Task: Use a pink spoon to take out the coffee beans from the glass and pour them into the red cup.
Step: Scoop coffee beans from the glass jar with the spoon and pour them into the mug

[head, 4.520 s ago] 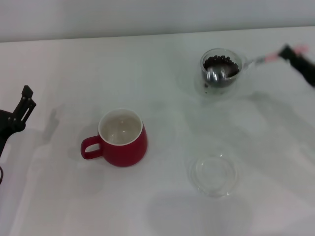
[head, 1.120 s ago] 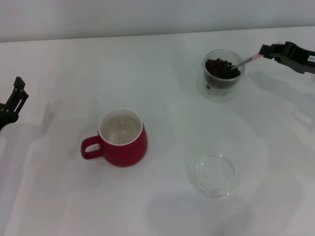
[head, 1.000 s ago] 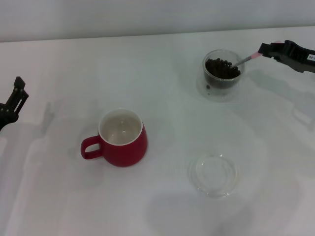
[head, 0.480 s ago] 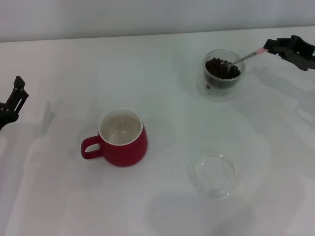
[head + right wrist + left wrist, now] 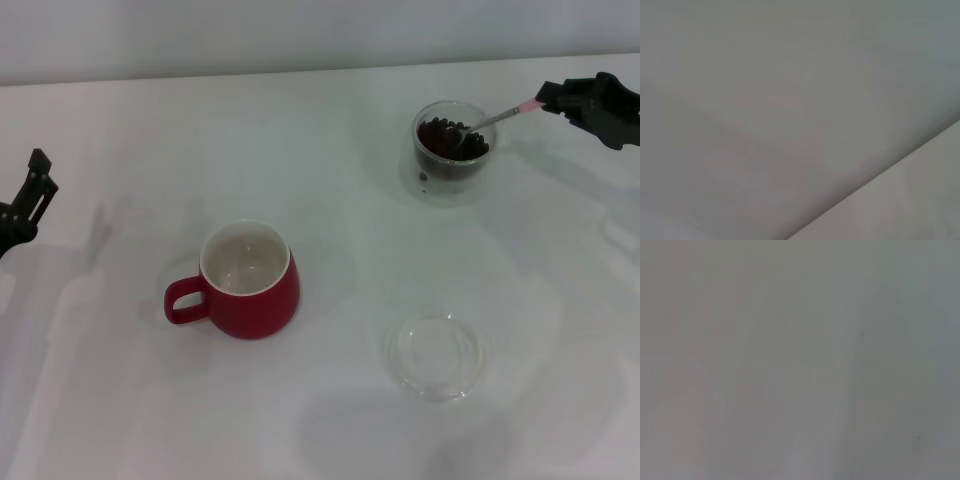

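We see the pink spoon [image 5: 490,119] lying along a line from about two o'clock down to eight o'clock: its pale pink handle end sits up and to the right, and its metal neck slopes down to the left into the glass [image 5: 450,152]. The bowl end points into the glass and rests among the coffee beans [image 5: 452,138], so we cannot make out how much of the bowl is covered. The right gripper [image 5: 560,98] sits at the two o'clock edge of the head view, just beside the glass, and its fingers are closed around the pink end of the handle.

The glass stands upright at roughly one o'clock on the white table [image 5: 330,150], with a dark heap of beans filling its inner well. The red cup [image 5: 247,281] stands upright near seven o'clock from the middle of the table, well apart from the glass; its loop handle points towards nine o'clock and we find nothing in its white interior. A shallow clear saucer [image 5: 436,354] lies at about five o'clock, between the cup and the table's right side, also with nothing in it.

The left gripper [image 5: 28,192] hangs at the nine o'clock edge, well apart from everything; we cannot tell how far it is open. Both wrist views show only plain grey surface.
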You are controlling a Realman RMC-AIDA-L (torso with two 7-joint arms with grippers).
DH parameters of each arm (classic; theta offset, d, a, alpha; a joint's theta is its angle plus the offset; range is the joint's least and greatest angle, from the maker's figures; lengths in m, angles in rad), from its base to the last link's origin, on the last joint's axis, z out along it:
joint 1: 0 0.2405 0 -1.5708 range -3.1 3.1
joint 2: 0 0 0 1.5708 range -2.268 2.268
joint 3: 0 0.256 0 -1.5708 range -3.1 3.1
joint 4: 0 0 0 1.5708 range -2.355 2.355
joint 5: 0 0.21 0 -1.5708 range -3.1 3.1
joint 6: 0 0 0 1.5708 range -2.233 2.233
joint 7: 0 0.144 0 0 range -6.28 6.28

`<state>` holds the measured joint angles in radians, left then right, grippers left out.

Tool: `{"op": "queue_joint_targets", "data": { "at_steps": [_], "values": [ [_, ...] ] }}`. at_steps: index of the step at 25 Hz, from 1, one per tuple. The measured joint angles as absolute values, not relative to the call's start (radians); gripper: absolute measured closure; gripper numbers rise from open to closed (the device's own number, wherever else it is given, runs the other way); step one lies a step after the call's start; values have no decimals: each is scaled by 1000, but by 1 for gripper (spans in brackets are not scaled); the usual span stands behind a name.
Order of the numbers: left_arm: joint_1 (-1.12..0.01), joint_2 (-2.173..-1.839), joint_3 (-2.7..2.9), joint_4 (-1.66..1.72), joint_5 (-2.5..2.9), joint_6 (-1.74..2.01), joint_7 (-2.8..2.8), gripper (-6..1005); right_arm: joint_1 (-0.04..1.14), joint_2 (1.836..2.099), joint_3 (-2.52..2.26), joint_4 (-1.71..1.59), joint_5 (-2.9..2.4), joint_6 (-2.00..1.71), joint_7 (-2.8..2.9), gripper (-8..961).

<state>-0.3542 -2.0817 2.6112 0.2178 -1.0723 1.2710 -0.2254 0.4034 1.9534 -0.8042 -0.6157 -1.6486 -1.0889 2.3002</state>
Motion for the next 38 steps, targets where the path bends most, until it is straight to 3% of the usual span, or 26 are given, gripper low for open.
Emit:
{"op": "queue_joint_targets", "data": {
  "at_steps": [30,38],
  "values": [
    [-388,-2080,2608,210,-1080,1273,-225,107,446,1898,-719,-436,-1617,-1126,2370,790],
    [-392,-2080,2607,204,-1080,1273,-225,108,476,1847,-693,-365,-1606,-1195,2396,789]
  ]
}}
